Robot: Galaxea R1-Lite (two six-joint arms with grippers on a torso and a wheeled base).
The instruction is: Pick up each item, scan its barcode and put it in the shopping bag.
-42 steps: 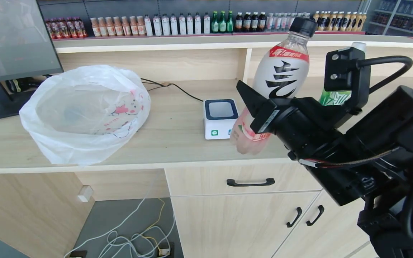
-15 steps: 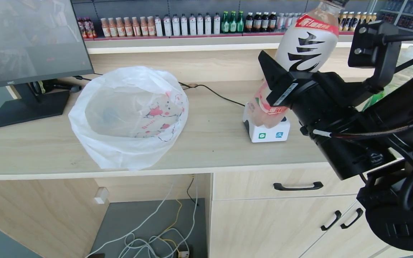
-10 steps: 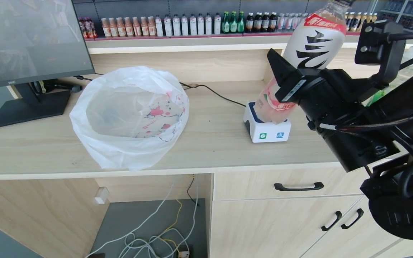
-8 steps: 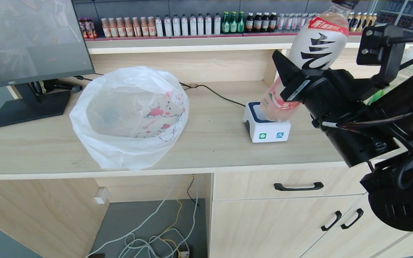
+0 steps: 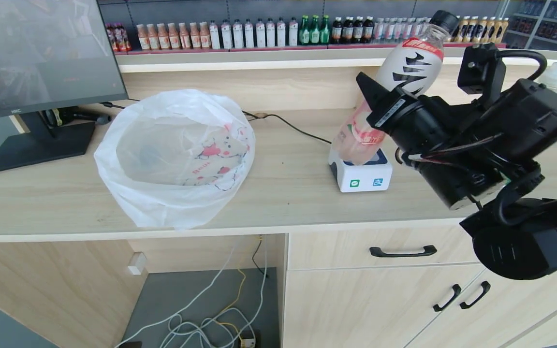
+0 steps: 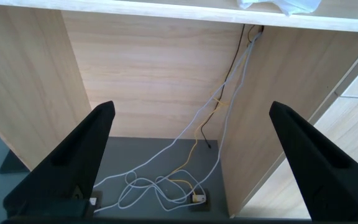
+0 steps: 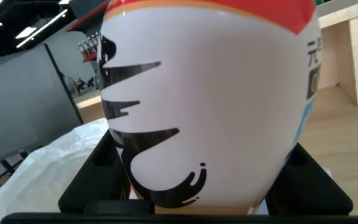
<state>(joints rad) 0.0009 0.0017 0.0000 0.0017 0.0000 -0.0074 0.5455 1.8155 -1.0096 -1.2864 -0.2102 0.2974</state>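
Above the wooden checkout counter [image 5: 278, 198] is the bottle [image 5: 406, 65], pinched in the right gripper [image 5: 379, 104]. It has turned a little, its base now right over the scanner [image 5: 360, 176], so the scan seems underway. The shopping bag [image 5: 177, 159] waits well apart. The left gripper [image 6: 191, 109] hangs spread.

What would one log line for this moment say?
step: scan | right gripper: shut on clear plastic drink bottle, base over white box scanner | left gripper: open | white plastic shopping bag: open on counter
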